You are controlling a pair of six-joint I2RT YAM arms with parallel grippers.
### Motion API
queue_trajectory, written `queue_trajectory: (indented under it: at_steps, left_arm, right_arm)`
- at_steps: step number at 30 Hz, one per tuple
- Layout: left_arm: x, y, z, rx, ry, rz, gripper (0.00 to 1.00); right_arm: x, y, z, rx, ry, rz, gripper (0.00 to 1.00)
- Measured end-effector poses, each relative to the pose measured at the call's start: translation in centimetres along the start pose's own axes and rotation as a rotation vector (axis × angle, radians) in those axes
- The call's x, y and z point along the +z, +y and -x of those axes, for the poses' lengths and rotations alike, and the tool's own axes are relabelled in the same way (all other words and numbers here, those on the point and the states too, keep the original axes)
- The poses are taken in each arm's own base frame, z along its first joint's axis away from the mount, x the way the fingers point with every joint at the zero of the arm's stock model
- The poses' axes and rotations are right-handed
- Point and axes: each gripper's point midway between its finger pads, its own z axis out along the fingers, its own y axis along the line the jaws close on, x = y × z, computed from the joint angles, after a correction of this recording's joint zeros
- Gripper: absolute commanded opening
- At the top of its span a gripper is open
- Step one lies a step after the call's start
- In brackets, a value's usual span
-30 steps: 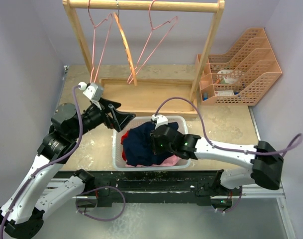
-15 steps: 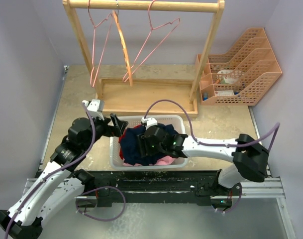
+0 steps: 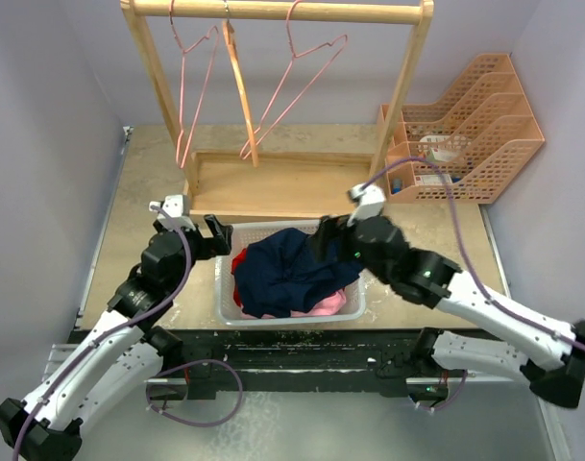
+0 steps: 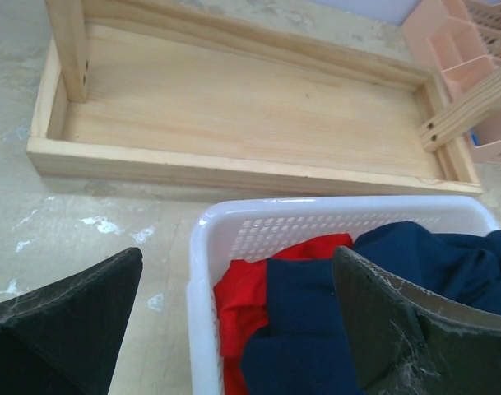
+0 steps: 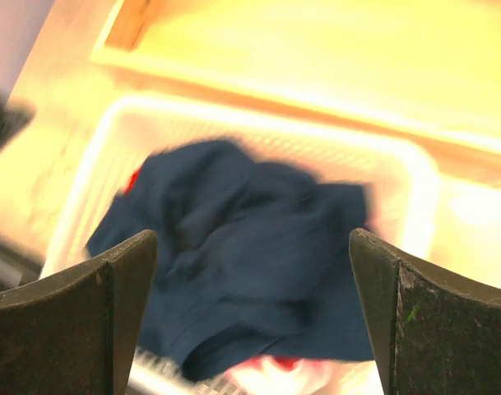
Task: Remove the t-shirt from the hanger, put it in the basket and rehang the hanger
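Note:
A navy t-shirt [image 3: 287, 274] lies crumpled in the white basket [image 3: 224, 288], on top of a red garment [image 4: 246, 288] and a pink one. It shows too in the left wrist view [image 4: 349, 329] and, blurred, in the right wrist view [image 5: 250, 247]. Three bare hangers [image 3: 239, 86] hang from the wooden rack's rail. My left gripper [image 3: 218, 238] is open at the basket's far left corner, empty [image 4: 238, 255]. My right gripper [image 3: 326, 235] hovers open above the basket's far right side, nothing between its fingers [image 5: 252, 234].
The wooden rack's base tray [image 3: 282, 182] lies just behind the basket. A pink file organizer [image 3: 465, 134] stands at the back right. Walls close in on both sides.
My right gripper opened, let go of the navy t-shirt in the basket and rose back to the right. My left arm drew down and is still moving slowly beside the basket.

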Motion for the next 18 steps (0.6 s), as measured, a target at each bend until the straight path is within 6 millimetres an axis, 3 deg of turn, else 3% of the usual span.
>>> queue_trajectory:
  at_steps: [3, 7, 14, 18]
  left_arm:
    - [0.4, 0.8, -0.7, 0.02, 0.013, 0.037, 0.99]
    - [1.0, 1.6, -0.7, 0.081, 0.006, 0.086, 0.99]
    - [3.2, 3.0, 0.1, 0.208, -0.042, 0.173, 0.99]
    - [4.2, 4.4, -0.9, 0.251, -0.028, 0.224, 0.99]
  right_arm:
    - [-0.5, -6.3, 3.2, 0.092, -0.111, -0.143, 1.0]
    - [-2.1, -14.7, 4.4, 0.185, -0.198, -0.353, 1.0]
    - [-3.1, -23.4, 4.6, 0.308, -0.242, -0.53, 1.0]
    - [-3.4, -28.8, 3.8, 0.415, -0.234, -0.615, 1.0]
